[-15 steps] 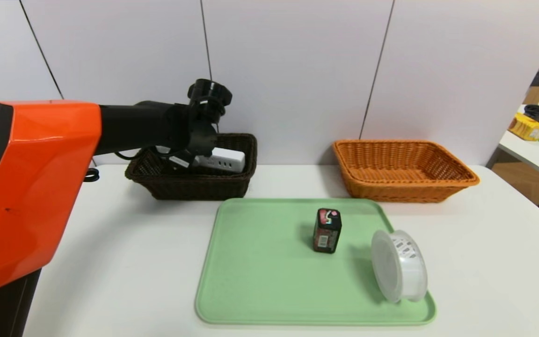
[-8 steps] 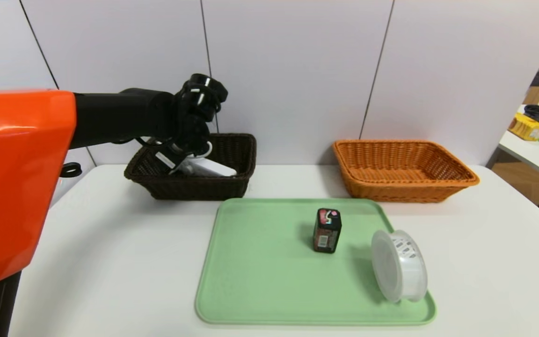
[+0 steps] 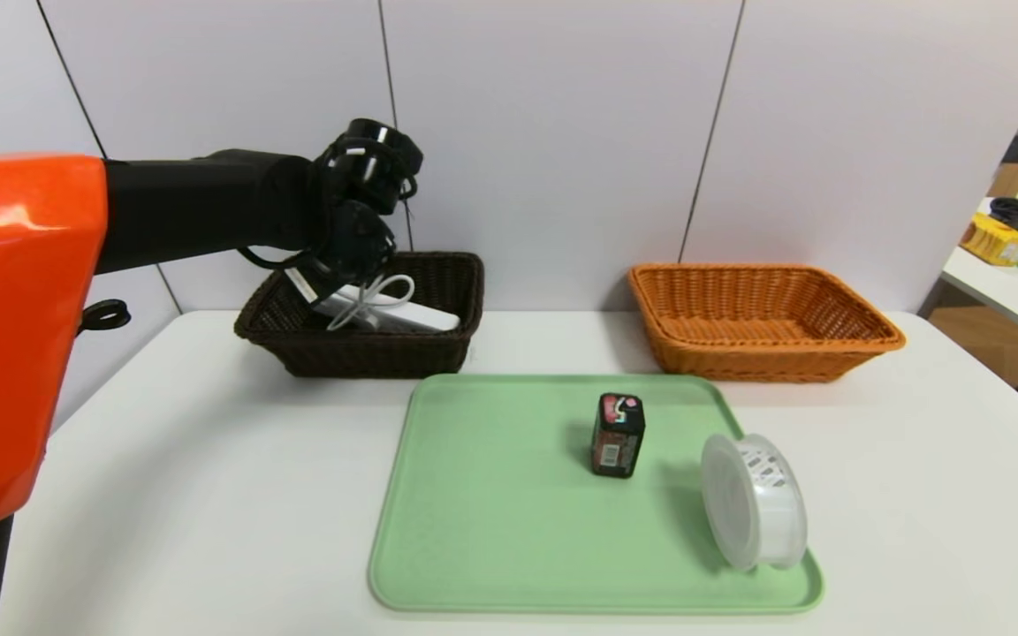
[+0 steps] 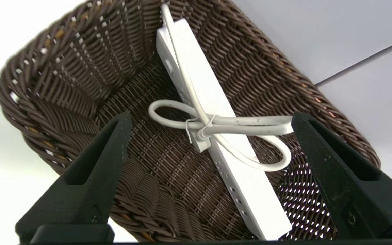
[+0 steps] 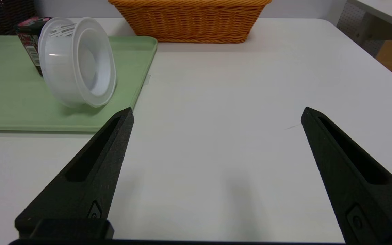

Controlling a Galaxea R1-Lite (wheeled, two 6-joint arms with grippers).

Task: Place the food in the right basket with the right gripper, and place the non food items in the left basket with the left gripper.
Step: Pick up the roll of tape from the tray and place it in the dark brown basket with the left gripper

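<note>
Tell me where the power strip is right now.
The power strip lies inside the dark brown basket at the table's back left in the head view, its cord tied across it. The open left gripper hovers just above, not touching it.

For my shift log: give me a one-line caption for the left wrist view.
Open left gripper above the dark basket, white power strip and its tied cord lying inside.

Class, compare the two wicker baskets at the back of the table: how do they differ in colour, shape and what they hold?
The left basket is dark brown; the right basket is orange-tan. The left basket looks deeper-sided, while the right basket is shallower with a flared rim. The left basket holds the white power strip with its looped cord; the right basket shows nothing inside. Both are rectangular, woven, and stand on the white table by the wall.
</note>
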